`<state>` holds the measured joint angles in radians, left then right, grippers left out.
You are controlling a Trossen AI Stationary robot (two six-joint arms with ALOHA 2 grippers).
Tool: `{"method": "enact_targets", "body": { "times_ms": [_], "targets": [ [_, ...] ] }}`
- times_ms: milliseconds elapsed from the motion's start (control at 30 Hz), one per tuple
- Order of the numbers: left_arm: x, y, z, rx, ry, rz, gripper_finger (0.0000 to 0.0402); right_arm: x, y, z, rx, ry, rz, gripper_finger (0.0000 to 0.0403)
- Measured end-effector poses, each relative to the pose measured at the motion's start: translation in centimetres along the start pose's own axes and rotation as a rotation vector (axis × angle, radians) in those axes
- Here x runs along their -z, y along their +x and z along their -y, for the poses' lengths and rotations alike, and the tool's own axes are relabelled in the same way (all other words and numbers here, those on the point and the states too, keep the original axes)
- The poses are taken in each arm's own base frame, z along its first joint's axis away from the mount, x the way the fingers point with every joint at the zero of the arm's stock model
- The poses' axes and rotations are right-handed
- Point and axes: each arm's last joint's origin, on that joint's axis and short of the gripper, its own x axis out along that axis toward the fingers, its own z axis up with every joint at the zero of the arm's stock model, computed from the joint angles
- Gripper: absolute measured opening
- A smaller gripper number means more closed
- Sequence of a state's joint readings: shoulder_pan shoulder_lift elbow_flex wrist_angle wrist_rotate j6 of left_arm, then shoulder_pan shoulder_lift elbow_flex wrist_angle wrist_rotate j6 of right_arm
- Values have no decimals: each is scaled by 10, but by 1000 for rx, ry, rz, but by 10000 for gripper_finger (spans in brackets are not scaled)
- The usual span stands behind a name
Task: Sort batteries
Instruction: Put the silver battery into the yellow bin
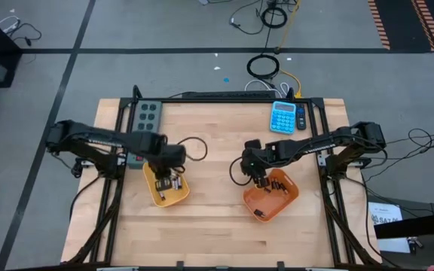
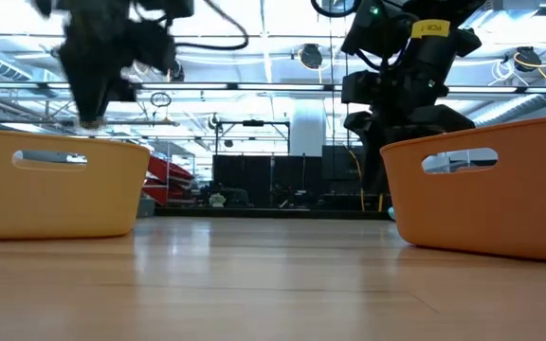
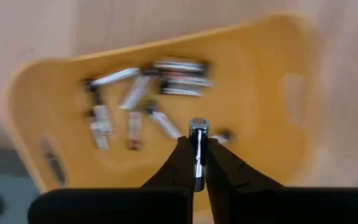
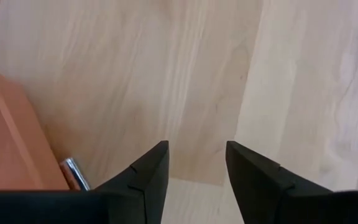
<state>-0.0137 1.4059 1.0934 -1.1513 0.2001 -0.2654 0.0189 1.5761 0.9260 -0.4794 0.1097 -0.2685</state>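
Note:
A yellow tray at the table's left holds several batteries, silvery and dark. My left gripper hangs above this tray, shut on a silvery battery. An orange tray at the right holds a few dark batteries. My right gripper is open and empty over bare wood just left of the orange tray. One silvery battery lies on the table against that tray's wall. In the low view both trays rest on the table. My left gripper pinches the silvery battery's side between its two fingertips, coming from above and pointing down. The battery lies along the fingers, and its end cap sticks out past the tips. It is lifted clear above the yellow tray's floor.
A blue calculator lies at the far right of the table, and a grey power strip at the far left. A dark cable loop hangs from my left arm. Bare wood lies between and in front of the trays.

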Motion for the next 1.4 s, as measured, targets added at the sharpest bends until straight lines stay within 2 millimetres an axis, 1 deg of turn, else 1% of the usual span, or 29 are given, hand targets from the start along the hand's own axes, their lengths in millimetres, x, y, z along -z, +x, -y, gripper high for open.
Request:
{"method": "enact_targets", "body": {
  "times_ms": [67,133,200,267,367,467,533,600,700,800,933,1067,1167,1333,1400],
  "targets": [
    [8,15,6,-71,-19,18,36,-2,0,-1,1,4,13,150],
    [14,29,10,-127,0,27,73,-3,0,-2,3,3,26,150],
    [19,36,10,-206,3,31,113,-4,-1,-1,2,-8,22,150],
    [20,40,8,-293,12,75,140,-6,-7,0,-11,-17,-11,150],
    [17,44,6,-353,11,138,153,-17,-24,7,-25,0,-49,150],
    [9,59,-5,-336,-20,199,156,-28,-34,13,-65,24,-49,150],
    [7,72,-12,-319,-24,216,157,-31,-29,12,-131,26,-68,150],
    [3,84,-18,-303,-14,239,157,-28,-17,7,-170,13,-130,146],
    [-1,95,-24,-311,13,266,158,-25,0,3,-216,-3,-193,136],
    [-9,98,-24,-331,46,337,158,-26,10,-2,-264,-14,-215,126],
    [-19,96,-20,-307,125,430,159,-30,11,-14,-330,-33,-249,114],
    [-23,94,-17,-262,195,460,159,-31,11,-33,-397,-16,-286,104],
    [-25,91,-15,-256,230,465,159,-30,8,-51,-432,-1,-335,100],
    [-31,84,-12,-268,257,496,159,-30,3,-74,-415,46,-388,98],
    [-33,82,-12,-295,252,509,159,-29,2,-75,-304,39,-396,98]
  ]
}}
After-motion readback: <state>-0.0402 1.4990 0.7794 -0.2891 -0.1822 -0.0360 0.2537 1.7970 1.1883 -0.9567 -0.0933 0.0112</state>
